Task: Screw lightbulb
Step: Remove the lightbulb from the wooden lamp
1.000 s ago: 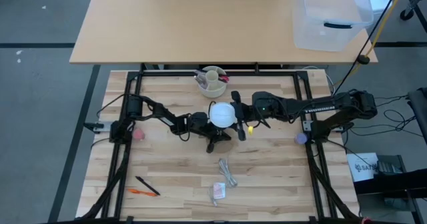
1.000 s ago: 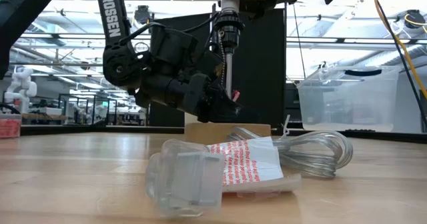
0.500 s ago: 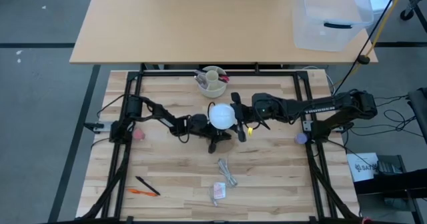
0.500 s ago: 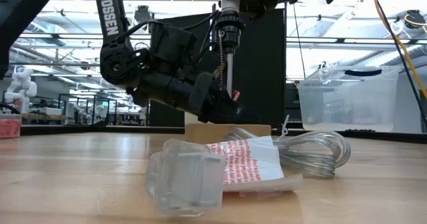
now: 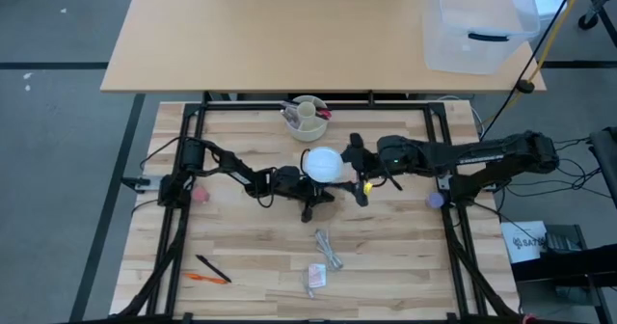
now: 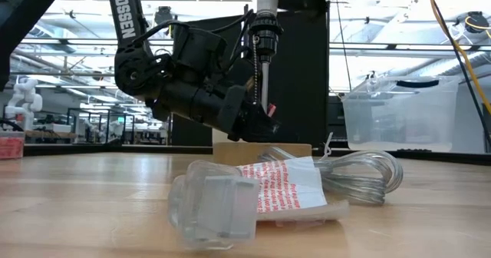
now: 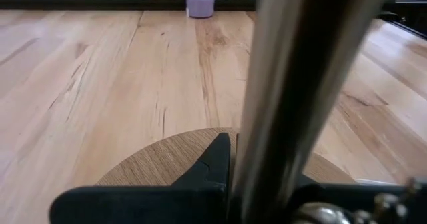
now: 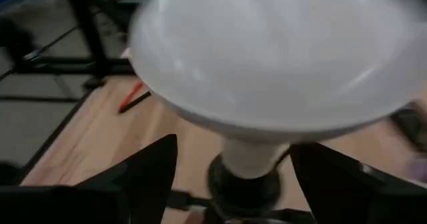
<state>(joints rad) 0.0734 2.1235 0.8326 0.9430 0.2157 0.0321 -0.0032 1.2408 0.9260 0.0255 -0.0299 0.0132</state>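
The white lightbulb stands dome up with its neck in the black socket on top of a lamp. The lamp has a silver pole on a tan wooden base. My left gripper is low beside the lamp and shut on the pole. My right gripper is open just to the right of the bulb. In the right wrist view its fingers stand on either side of the bulb's neck without touching it. My left gripper pinches the lamp's silver pole between its two fingers, low on the pole just above the wooden base. It comes slanting down from the table's left, fingers across the pole. The lamp stands upright with its base on the table.
A cream cup with pens stands behind the lamp. A coiled clear cord and a plastic packet lie nearer the front. Pens lie at the front left, a small purple cup at the right, and a pink object at the left.
My right gripper has drawn back from the bulb toward the table's right edge, and its fingers now stand clear of the dome. The bulb stays upright in the socket, and the lamp has not moved.
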